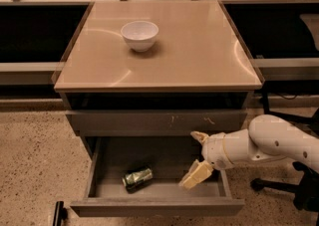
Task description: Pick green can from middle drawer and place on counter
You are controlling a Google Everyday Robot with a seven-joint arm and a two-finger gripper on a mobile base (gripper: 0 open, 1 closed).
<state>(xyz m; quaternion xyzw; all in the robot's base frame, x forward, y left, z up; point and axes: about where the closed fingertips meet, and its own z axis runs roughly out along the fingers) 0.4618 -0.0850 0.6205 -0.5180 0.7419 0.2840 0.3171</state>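
The green can [137, 178] lies on its side on the dark floor of the open middle drawer [157, 205], left of centre. My gripper [195, 157] reaches in from the right on a white arm and hangs over the drawer's right part, with its cream fingers [196, 175] spread apart and nothing between them. It is to the right of the can and apart from it. The beige counter [199, 46] tops the cabinet, with a white bowl [140, 35] on its left half.
The closed drawer front above, with pale scratch marks [189, 119], overhangs the back of the open drawer. A black chair base [286, 190] stands on the speckled floor at the right. Dark shelving flanks the cabinet on both sides.
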